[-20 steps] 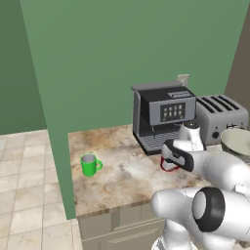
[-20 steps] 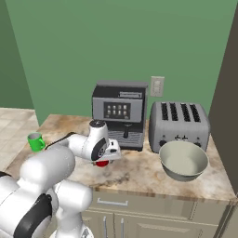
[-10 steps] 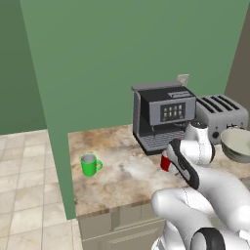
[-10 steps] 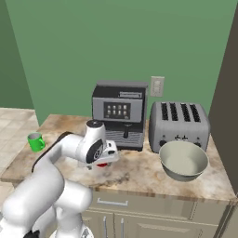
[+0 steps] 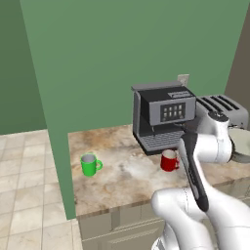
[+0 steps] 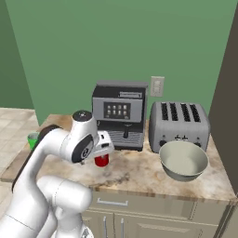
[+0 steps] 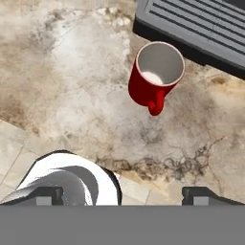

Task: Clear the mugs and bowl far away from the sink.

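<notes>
The red mug [image 7: 155, 74] stands upright on the marbled counter [image 5: 122, 171], just in front of the drip tray of the coffee machine [image 6: 119, 114], with its handle turned toward the near edge. The gripper [image 7: 122, 194] hangs above it with its fingers spread wide and nothing between them; the mug sits clear of both fingertips [image 7: 48, 195]. Compared with a second ago, the hand has risen away from the red mug, which then lay hidden against the gripper and now stands free. The green mug [image 5: 90, 164] is unchanged at the far left of the counter, near the green wall. The bowl [image 6: 183, 160], wide, round and cream inside, rests at the right, in front of the ribbed grey toaster [image 6: 179, 124].
</notes>
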